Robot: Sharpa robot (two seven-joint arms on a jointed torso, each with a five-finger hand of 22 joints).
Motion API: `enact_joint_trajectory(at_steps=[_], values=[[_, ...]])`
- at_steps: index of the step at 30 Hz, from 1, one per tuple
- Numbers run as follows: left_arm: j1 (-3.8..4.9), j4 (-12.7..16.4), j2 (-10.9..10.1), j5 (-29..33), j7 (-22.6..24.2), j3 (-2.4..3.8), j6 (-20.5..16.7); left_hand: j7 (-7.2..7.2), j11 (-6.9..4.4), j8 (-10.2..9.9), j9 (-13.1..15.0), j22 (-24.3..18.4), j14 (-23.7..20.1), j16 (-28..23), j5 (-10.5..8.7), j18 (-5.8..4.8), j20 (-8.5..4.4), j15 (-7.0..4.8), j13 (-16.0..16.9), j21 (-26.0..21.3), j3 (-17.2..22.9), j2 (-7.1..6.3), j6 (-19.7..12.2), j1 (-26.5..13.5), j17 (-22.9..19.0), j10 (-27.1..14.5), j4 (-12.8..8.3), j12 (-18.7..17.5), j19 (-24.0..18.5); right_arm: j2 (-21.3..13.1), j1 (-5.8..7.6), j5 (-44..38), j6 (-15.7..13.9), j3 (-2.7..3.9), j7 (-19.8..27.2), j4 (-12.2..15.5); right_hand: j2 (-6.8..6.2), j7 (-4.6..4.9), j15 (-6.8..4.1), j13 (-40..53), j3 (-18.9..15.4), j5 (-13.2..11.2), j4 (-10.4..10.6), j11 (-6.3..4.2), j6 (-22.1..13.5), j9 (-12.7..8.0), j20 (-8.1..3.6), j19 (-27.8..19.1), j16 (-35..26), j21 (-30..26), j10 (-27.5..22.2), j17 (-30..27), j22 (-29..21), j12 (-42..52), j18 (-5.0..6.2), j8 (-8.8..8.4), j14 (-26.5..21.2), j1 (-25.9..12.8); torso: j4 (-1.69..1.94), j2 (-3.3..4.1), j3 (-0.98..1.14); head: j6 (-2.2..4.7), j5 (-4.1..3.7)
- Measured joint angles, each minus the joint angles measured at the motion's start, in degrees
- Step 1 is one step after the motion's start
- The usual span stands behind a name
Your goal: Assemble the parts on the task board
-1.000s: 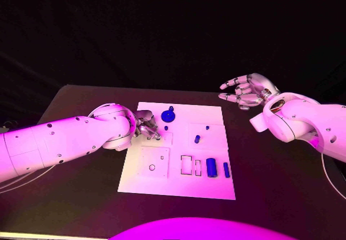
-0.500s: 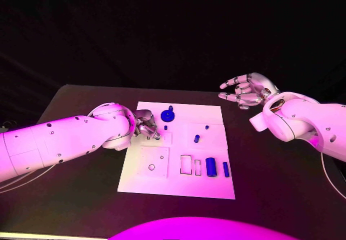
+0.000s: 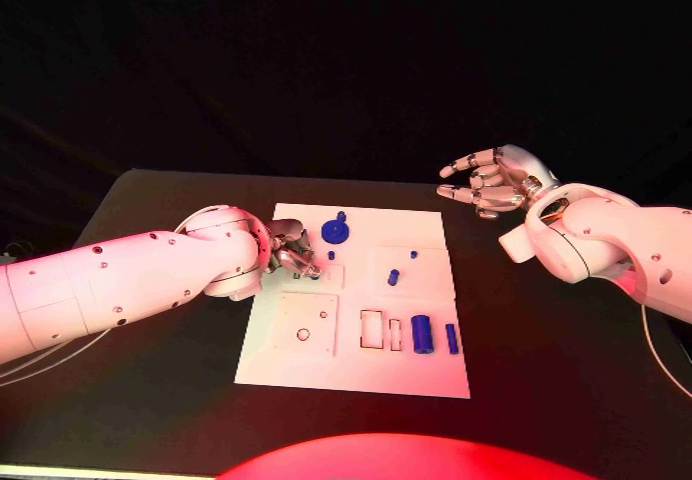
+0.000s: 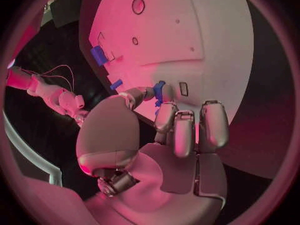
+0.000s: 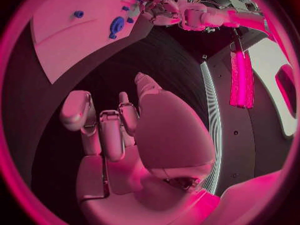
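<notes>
The white task board (image 3: 361,370) lies in the middle of the black table. My left hand (image 3: 293,250) is over its left far part, and its thumb and a finger pinch a small blue peg (image 4: 159,91), also seen at the fingertips (image 3: 330,256). A round blue part (image 3: 336,232) stands just beyond that hand. Two small blue pegs (image 3: 392,278) are in the board's middle. A blue block (image 3: 421,334) and a thin blue bar (image 3: 451,339) lie at the near right. My right hand (image 3: 493,182) hovers open beyond the board's far right corner, holding nothing.
The board has a square plate with a round hole (image 3: 304,334) at the near left and rectangular slots (image 3: 374,329) beside the blue block. Bare black table (image 3: 562,340) surrounds the board on both sides. The right wrist view shows the board (image 5: 69,35) and the round blue part (image 5: 117,24) far off.
The left hand's fingers have shifted very slightly at the small blue peg. The right hand has stayed in place.
</notes>
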Motion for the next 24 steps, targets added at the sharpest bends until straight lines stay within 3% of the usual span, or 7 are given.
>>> enact_joint_trajectory(at_steps=[7, 10, 24], values=[[-0.07, -0.05, 0.05, -0.05, -0.07, -0.07, 0.08, -0.94, -0.10, 0.01, -0.46, 0.03, -0.09, 0.00, -0.02, 0.00, 0.00, -0.09, 0.31, 0.00, -1.72, -0.30, 1.14, -0.30, 0.03, 0.10, 1.31, 0.00, 0.00, -0.05, 0.00, 0.00, -0.02, 0.00, 0.00, 0.03, 0.00, 0.00, 0.00, 0.00, 0.00, 0.00, 0.00, 0.00, 0.00, 0.00, 0.00, 0.00, 0.00, 0.00, 0.00, 0.00, 0.00, 0.00, 0.00, 0.00, 0.00, 0.00, 0.00, 0.00, 0.00, 0.01, -0.03], [-0.07, -0.07, 0.06, -0.06, -0.10, -0.07, 0.08, -1.14, -0.12, 0.01, -0.70, 0.13, -0.09, 0.00, -0.26, -0.91, -0.21, -0.09, 0.48, 0.00, -2.72, -0.30, 1.34, -0.30, 0.05, 0.11, 2.00, 0.21, 0.21, -0.09, 0.00, 0.00, -0.04, 0.00, 0.00, 0.05, 0.00, 0.00, 0.00, 0.00, 0.00, 0.00, 0.00, 0.00, 0.00, 0.00, 0.00, 0.00, 0.00, 0.00, 0.00, -0.01, 0.00, 0.00, 0.00, 0.00, 0.00, 0.00, 0.03, 0.00, 0.01, -0.03, -0.04], [-0.15, -0.26, 0.21, -0.11, -0.27, -0.15, -0.14, -1.35, -0.32, 0.02, -1.28, 0.28, -0.09, 0.00, -1.12, -0.90, -0.21, -0.09, 0.93, -0.22, -5.16, -0.30, 1.55, -0.29, 0.04, 0.29, 4.14, 0.30, 0.20, -0.05, 0.00, 0.00, -0.09, 0.00, 0.01, 0.05, 0.00, 0.00, 0.00, 0.01, 0.00, 0.00, 0.00, 0.00, 0.00, 0.00, 0.00, 0.00, 0.00, 0.00, 0.00, -0.01, 0.00, 0.00, 0.00, 0.00, 0.00, 0.00, 0.03, -0.04, -0.01, 0.10, -0.16]])
